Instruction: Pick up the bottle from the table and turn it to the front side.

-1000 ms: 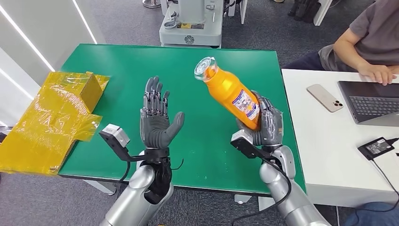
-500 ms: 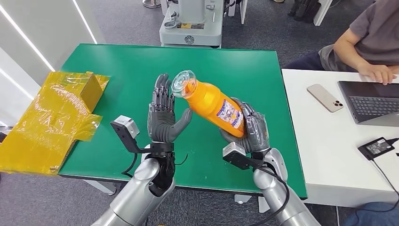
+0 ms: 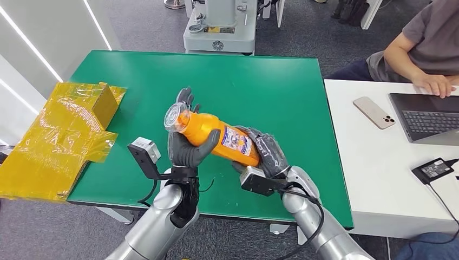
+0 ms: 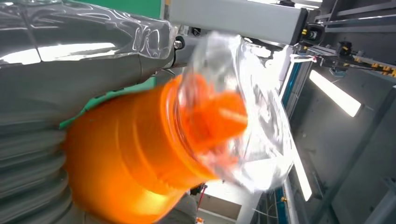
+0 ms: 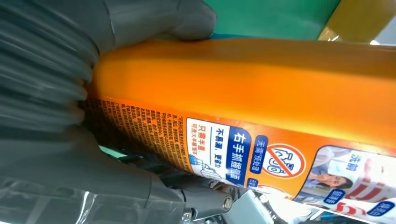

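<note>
An orange bottle (image 3: 216, 132) with a printed label and a clear cover over its cap (image 3: 174, 116) is held slanted, neck end up, above the green table (image 3: 260, 81). My right hand (image 3: 268, 154) grips its lower end, fingers wrapped around the base. The neck end rests in the crook of my left hand (image 3: 187, 149), between palm and thumb, with the fingers (image 3: 184, 97) standing straight behind the cap. In the left wrist view the bottle (image 4: 140, 154) presses against the ribbed cover of my left hand (image 4: 37, 154). The right wrist view shows the bottle's label (image 5: 243, 163) beside my right hand (image 5: 46, 70).
A yellow film-wrapped box (image 3: 59, 135) sits at the table's left edge. To the right stands a white table (image 3: 379, 179) with a phone (image 3: 373, 112), a laptop (image 3: 427, 116) and a power adapter (image 3: 433, 169); a person (image 3: 422, 49) sits there. A grey machine base (image 3: 219, 27) stands behind.
My right hand has carried the bottle leftward and tipped it further to the left, its neck still raised. The neck end has come into my left hand's palm, which shifted slightly right.
</note>
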`<move>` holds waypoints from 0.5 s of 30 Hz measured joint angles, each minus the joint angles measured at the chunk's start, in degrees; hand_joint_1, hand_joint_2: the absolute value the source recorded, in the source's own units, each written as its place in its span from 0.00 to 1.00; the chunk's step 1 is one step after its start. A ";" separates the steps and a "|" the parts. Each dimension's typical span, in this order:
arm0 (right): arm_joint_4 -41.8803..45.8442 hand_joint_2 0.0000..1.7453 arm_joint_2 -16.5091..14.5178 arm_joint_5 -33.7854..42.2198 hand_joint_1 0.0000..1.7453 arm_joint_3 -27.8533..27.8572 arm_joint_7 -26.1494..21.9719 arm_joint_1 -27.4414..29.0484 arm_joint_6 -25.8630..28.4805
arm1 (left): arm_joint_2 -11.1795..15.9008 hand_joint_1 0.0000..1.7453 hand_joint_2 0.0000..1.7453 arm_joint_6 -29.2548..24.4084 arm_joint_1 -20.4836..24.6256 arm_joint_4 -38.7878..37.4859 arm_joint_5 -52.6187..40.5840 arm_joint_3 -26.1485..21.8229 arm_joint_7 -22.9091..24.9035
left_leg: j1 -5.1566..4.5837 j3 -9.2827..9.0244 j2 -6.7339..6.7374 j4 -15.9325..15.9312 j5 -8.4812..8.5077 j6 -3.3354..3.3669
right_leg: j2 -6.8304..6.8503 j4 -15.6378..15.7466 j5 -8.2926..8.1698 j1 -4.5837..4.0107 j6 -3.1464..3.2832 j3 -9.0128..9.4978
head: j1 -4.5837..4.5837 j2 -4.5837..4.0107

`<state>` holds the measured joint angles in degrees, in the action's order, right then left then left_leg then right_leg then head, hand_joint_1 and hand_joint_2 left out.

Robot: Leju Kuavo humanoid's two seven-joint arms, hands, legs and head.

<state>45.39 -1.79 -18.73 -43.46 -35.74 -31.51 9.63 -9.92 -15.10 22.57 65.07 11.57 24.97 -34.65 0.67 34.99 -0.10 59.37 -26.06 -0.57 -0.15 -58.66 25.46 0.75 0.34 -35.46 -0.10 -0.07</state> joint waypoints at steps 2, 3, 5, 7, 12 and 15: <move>-0.19 1.00 -0.53 0.10 1.00 -0.34 0.10 -0.11 -0.51 | 0.00 0.00 1.00 -0.01 -0.18 0.01 -0.18 0.02 0.02 | 0.00 0.00 0.00 0.00 0.00 0.00 | 0.01 0.00 0.00 0.00 0.00 0.00 | 0.01 0.00; -0.22 1.00 -0.80 0.14 1.00 -0.44 0.14 -0.14 -0.86 | 0.00 0.00 1.00 -0.01 -0.27 0.02 -0.27 0.03 0.07 | 0.00 0.00 0.00 0.00 0.00 0.00 | 0.01 0.00 0.00 0.00 0.00 0.00 | 0.00 0.00; -0.24 1.00 -1.35 0.16 1.00 -0.60 0.25 -0.19 -1.49 | 0.00 0.00 1.00 -0.05 -0.42 0.02 -0.40 0.04 0.19 | 0.00 0.00 0.00 0.00 0.00 0.00 | 0.00 0.00 0.00 0.00 0.00 0.00 | 0.00 0.00; -0.24 1.00 -1.79 0.15 1.00 -0.70 0.44 -0.26 -1.87 | 0.01 0.00 1.00 -0.21 -0.58 0.02 -0.44 0.04 0.27 | 0.00 0.00 0.00 0.00 0.00 0.00 | 0.00 0.00 0.00 0.00 0.00 0.00 | 0.01 0.00; -0.23 1.00 -2.49 -0.29 0.99 -1.03 0.73 -0.47 -2.77 | 0.05 0.02 1.00 -0.37 -1.23 0.02 -0.50 0.04 0.31 | 0.00 0.00 0.00 0.00 0.00 0.00 | 0.00 0.00 0.00 0.00 0.00 0.00 | 0.00 0.00; -0.24 1.00 -2.67 -0.63 1.00 -1.15 0.79 -0.53 -2.88 | 0.07 0.04 1.00 -0.35 -1.43 0.02 -0.51 0.04 0.31 | 0.00 0.00 0.00 0.00 0.00 0.00 | 0.00 0.00 0.00 0.00 0.00 0.00 | 0.00 0.00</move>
<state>45.16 -4.45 -19.36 -44.61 -34.95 -32.04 6.76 -9.86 -15.45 21.15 65.09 11.06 25.00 -34.34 0.67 34.99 -0.10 59.37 -26.06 -0.57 -0.15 -58.65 25.46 0.75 0.34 -35.46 -0.11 -0.07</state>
